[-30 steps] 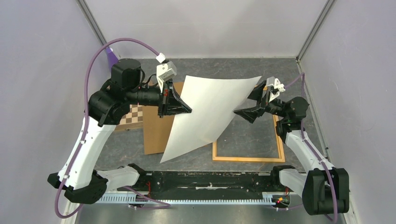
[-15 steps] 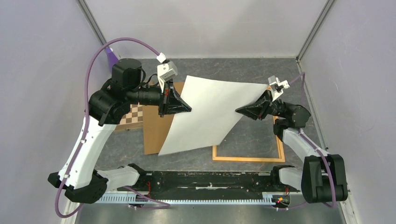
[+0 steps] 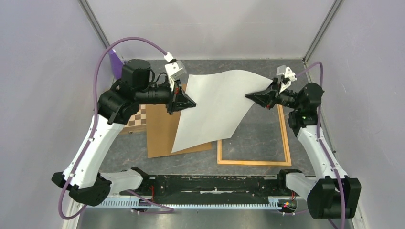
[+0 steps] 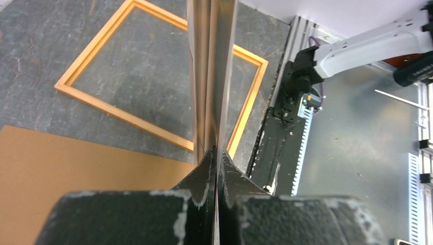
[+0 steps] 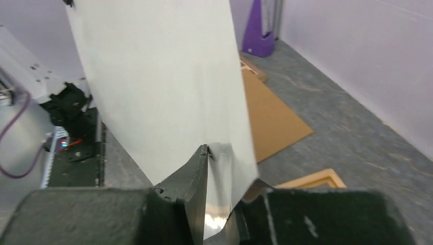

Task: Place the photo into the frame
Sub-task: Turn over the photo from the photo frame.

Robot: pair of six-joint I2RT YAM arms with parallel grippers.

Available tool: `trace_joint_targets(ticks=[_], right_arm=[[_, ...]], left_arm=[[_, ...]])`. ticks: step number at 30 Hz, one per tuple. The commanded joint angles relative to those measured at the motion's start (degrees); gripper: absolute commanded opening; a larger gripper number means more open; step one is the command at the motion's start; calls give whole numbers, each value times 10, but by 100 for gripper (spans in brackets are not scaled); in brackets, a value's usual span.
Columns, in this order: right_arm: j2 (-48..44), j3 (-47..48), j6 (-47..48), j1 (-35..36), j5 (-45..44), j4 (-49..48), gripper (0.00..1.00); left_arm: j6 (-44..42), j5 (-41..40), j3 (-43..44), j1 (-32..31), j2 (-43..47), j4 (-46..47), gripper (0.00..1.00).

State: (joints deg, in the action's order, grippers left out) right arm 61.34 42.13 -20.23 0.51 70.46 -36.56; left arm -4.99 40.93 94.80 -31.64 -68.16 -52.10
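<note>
Holds the photo (image 3: 215,109) aloft, white back up, pinched at opposite edges by left gripper (image 3: 192,104) and right gripper (image 3: 249,96), partly over the frame (image 3: 253,162), flat on the counter (image 3: 224,64) nearer the right arm.

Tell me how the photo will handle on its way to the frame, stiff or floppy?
Probably floppy: the photo curves between the left tool and right tool, lower corner hanging. Likely light: two edge pinches hold it up. Possibly slippery: its face looks glossy near the right tool.

The photo (image 3: 215,107) overhangs the frame (image 3: 253,162) on its left; right side open.
</note>
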Motion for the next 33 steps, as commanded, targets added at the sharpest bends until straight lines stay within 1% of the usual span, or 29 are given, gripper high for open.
trace_joint_targets(ticks=[1, 5, 7, 11, 12, 15, 16, 18, 20, 21, 23, 26, 29, 30, 33], right_arm=[[-21, 67, 255, -2, -56, 342, 16], [-38, 71, 263, -2, -64, 365, 11], [-41, 77, 270, -2, -65, 394, 8], [-46, 102, 302, -2, -79, 444, 1], [-46, 109, 308, -2, -82, 455, 0], [-48, 137, 317, -2, -92, 488, 0], [-49, 151, 319, -2, -93, 500, 0], [-52, 177, 323, -2, -104, 532, 0], [-55, 208, 327, -2, -116, 565, 0], [-57, 224, 327, -2, -126, 582, 0], [-60, 252, 327, -2, -134, 611, 0], [-63, 288, 317, -2, -149, 651, 0], [-66, 319, 323, -2, -165, 704, 0], [-70, 326, 330, -2, -171, 718, 0], [-89, 337, 352, -2, -203, 759, 0]], left_arm=[[13, -45, -25, -6, -25, 54, 2], [23, -46, -37, -12, -39, 80, 2], [25, -47, -34, -14, -45, 85, 3], [24, -55, -30, -14, -47, 93, 15], [25, -58, -30, -14, -47, 97, 17], [29, -66, -27, -14, -48, 106, 27], [31, -66, -26, -14, -49, 109, 27], [35, -68, -23, -14, -50, 113, 27], [37, -67, -20, -14, -51, 116, 22], [38, -67, -18, -14, -50, 117, 22], [39, -65, -16, -14, -48, 118, 26], [44, -59, -13, -14, -46, 122, 26], [44, -44, -13, -14, -47, 123, 22], [56, -41, -16, -15, -46, 124, 21], [61, -36, -30, -19, -41, 129, 12]])
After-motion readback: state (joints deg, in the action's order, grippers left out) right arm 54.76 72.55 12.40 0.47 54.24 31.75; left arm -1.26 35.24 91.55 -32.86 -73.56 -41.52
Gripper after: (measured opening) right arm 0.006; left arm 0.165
